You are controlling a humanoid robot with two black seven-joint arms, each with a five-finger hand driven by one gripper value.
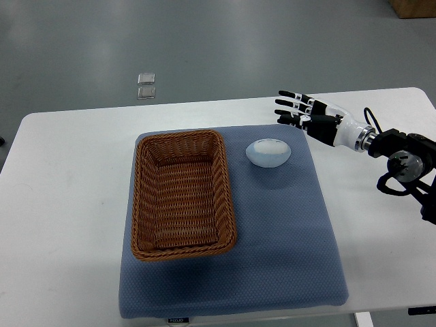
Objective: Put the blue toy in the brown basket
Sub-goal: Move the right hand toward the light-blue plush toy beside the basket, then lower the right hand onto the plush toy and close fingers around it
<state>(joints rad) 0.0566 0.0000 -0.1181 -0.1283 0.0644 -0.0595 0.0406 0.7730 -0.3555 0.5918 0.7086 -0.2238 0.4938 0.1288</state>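
A white surface [61,204] fills most of the top view, and on it lies a blue-grey mat [286,259] whose near edge runs almost to the bottom of the picture. A small dark label sits on that near edge, too small to read.

On the left half of the mat stands the brown basket [139,204], a rectangular wicker one with its long sides running away from the robot. Nothing shows inside it; only the woven floor and walls can be seen.

Further back and to the right of the basket, apart from its rim, the blue toy [268,152] rests on the mat. It is a pale blue, rounded, egg-like thing, lying near the mat's far right corner.

Beyond the toy and to its right, the right hand [303,112] comes in from the right edge on a white and black forearm with dark cabling behind the wrist. Its fingers [289,102] are stretched out straight and slightly apart, pointing left, and they grip nothing. The hand is near the toy but not touching it.

Past the far edge of the surface, on the grey floor [204,41], lie two small clear squares [146,85], one behind the other. A brown box corner shows at the top right.
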